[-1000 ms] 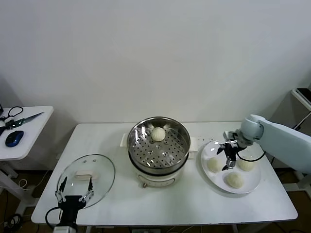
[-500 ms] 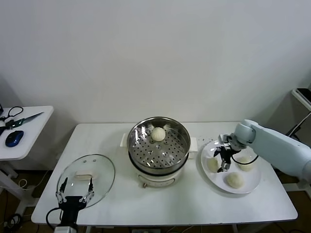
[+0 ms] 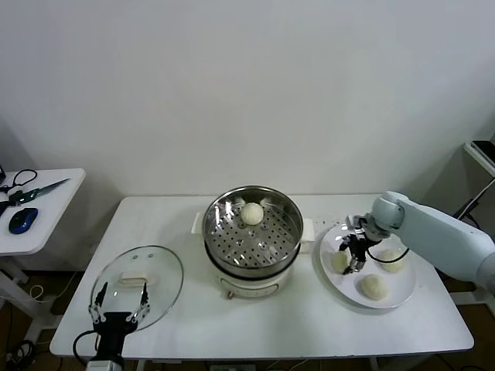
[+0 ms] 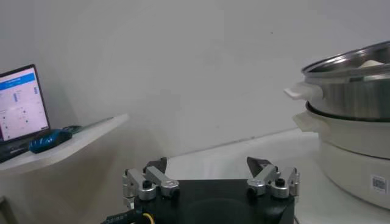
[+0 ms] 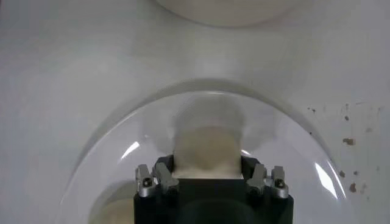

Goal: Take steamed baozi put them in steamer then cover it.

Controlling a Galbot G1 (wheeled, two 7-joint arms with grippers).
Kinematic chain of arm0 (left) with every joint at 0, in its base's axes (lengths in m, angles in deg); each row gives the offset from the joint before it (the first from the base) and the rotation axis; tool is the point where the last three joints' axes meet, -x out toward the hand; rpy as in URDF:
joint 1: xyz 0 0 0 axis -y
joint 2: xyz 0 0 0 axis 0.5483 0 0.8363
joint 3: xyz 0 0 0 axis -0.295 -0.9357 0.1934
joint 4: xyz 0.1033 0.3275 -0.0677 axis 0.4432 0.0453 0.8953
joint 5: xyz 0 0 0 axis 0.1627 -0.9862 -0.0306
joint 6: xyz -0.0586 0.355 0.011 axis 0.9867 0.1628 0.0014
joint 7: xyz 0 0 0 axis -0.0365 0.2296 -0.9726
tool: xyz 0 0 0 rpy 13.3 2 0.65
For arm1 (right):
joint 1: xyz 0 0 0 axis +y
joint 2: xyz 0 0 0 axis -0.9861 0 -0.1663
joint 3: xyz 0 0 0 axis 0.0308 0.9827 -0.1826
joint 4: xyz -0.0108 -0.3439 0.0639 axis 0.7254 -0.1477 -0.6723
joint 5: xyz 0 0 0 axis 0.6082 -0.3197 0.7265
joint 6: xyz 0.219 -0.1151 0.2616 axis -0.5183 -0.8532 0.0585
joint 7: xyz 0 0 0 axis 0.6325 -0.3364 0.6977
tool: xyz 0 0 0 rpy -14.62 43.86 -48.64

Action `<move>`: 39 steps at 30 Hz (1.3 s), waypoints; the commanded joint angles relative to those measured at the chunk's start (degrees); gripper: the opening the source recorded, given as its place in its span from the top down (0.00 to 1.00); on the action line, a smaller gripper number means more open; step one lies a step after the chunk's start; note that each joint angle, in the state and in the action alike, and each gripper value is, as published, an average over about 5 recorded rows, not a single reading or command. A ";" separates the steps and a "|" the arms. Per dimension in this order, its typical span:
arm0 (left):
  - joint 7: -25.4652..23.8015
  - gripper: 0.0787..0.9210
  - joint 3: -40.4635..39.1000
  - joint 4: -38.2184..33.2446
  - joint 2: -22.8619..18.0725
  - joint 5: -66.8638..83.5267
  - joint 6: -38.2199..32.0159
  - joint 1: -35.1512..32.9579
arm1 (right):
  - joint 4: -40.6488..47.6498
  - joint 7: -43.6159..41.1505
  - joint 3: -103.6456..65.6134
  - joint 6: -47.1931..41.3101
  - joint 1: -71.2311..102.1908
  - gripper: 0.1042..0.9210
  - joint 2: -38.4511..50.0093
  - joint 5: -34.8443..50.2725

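Observation:
The steel steamer stands mid-table with one baozi on its perforated tray. Three more baozi lie on a white plate to its right. My right gripper is down on the leftmost one. In the right wrist view its fingers press both sides of this bun, which rests on the plate. The glass cover lies flat at the table's front left. My left gripper hangs open at the cover's near edge, empty.
Two free baozi lie close to the right gripper. A side table on the left holds scissors and a blue mouse. The steamer's side rises to the left gripper's right.
My right gripper has moved left and down over the plate onto the leftmost baozi. The left arm has not moved.

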 commanded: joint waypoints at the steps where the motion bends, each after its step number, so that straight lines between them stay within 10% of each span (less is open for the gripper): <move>1: -0.01 0.12 -0.04 -0.03 -0.03 0.03 -0.08 -0.10 | -0.37 -0.09 0.37 -0.02 -1.53 0.30 0.42 0.50; 24: -0.30 0.12 -3.36 -1.05 0.28 0.12 -0.14 -0.04 | -7.29 0.52 26.28 -5.22 -44.56 0.31 -13.16 36.91; 39: -0.36 0.12 -3.27 -1.53 0.30 0.23 -0.69 -0.46 | -4.78 5.93 27.31 -8.63 -34.45 0.31 -32.25 39.04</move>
